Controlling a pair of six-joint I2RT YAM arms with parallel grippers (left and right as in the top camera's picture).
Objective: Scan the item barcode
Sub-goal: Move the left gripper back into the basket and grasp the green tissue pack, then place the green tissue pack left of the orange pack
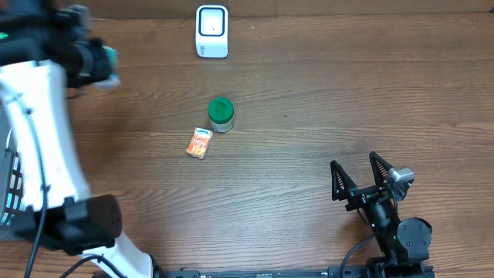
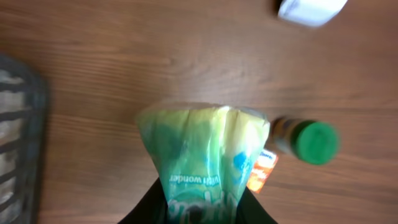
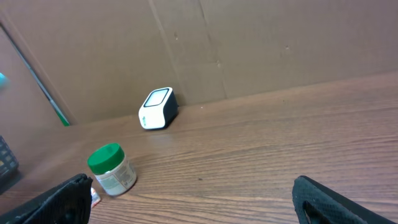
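Green-yellow bag (image 2: 200,154), blurred, hides most of the left gripper (image 2: 199,210) pinching it.

Scanner (image 1: 211,31) sits at the far edge of the surface (image 1: 324,85), a little left of middle. Nearer the centre the jar (image 1: 221,114) stands upright, with the small packet (image 1: 200,143) lying just beside it on its near-left side. Over the far-left corner, the pouch (image 2: 199,149) hangs in the left end effector (image 2: 199,214). Basket (image 1: 8,185) at the left edge. Right end effector (image 1: 355,164) by the near edge, right of centre, well apart from the jar.
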